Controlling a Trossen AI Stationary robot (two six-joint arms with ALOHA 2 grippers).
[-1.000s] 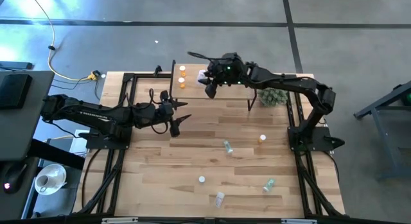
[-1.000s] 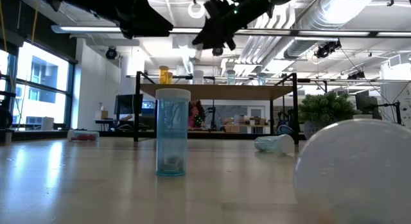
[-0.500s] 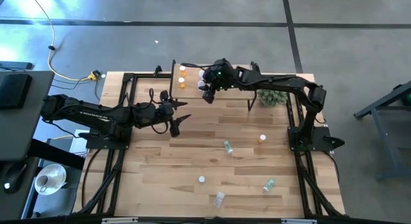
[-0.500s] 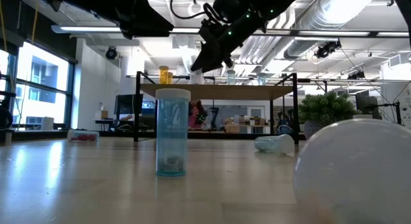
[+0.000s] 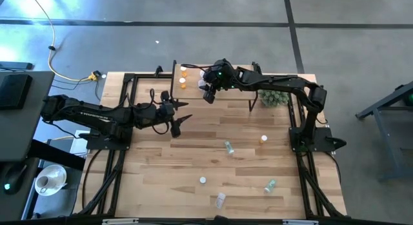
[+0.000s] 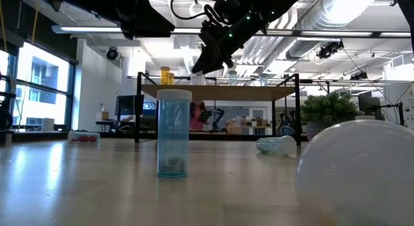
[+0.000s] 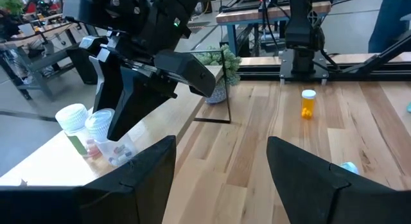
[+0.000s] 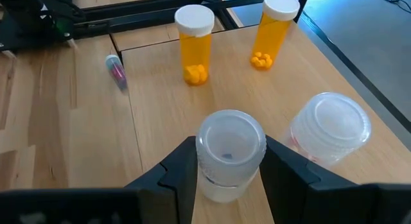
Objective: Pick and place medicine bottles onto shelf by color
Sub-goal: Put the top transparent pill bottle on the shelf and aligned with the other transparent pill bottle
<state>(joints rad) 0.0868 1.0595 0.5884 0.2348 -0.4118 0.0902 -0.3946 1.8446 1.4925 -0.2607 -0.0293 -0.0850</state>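
My right gripper [image 5: 208, 91] reaches over the light-wood shelf [image 5: 222, 83] and is shut on a translucent white-capped medicine bottle [image 8: 230, 153]. Beside it on the shelf stands a pinkish bottle [image 8: 331, 128], and farther along two orange bottles [image 8: 194, 44] [image 8: 276, 31] stand upright. A small pink bottle [image 8: 115, 70] lies on the table beyond the shelf. My left gripper [image 5: 182, 120] hovers open over the table, left of centre, holding nothing. More bottles lie scattered on the near half of the table [image 5: 228, 146]. My right gripper pinches the bottle's body just below the white cap [image 8: 221, 179], with one finger [image 8: 180, 169] on each side. The fingers slant down from the table's right. The bottle stays upright with its base at the shelf board; whether it rests there I cannot tell.
On the table are an orange bottle [image 5: 263, 140], a green one [image 5: 270, 185], a pale one [image 5: 221, 199] and an upright blue one [image 6: 173, 132]. A spiky green plant [image 5: 274, 96] stands at the shelf's right end. A white cap [image 6: 356, 174] looms close in the low view.
My right gripper has come down toward the shelf with the bottle and shifted slightly toward the table's left, rolling a little. It has hardly moved in the last half second. Its hold has stayed the same.
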